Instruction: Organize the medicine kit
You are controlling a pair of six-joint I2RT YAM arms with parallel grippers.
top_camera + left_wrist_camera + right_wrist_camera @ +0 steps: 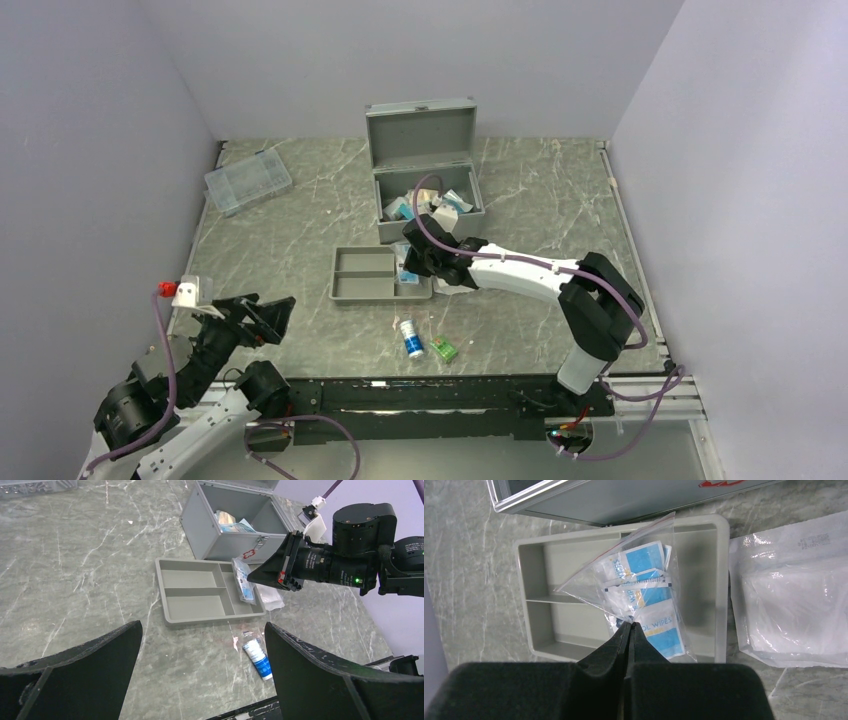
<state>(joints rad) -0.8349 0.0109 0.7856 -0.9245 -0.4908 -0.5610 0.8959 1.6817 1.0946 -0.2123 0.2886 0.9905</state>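
The medicine kit [420, 135] stands open at the back of the table, lid up, with packets inside. In the left wrist view the kit [220, 542] shows its red-white label. In front of it lies a shallow grey divided tray [362, 262]. My right gripper [630, 625] is shut on the top of a clear bag of alcohol wipes [644, 590], which hangs over the tray's [544, 580] long end compartment. The left wrist view shows that bag [243, 580] at the right gripper's [252, 575] tip. My left gripper [202, 626] hovers open and holds nothing, near the table's front left [265, 318].
A blue-white tube [411, 338] and a small green packet [443, 349] lie near the front edge. A clear wrapped packet [794, 590] lies beside the tray. A clear plastic compartment box [247, 180] sits at the back left. Walls enclose the table.
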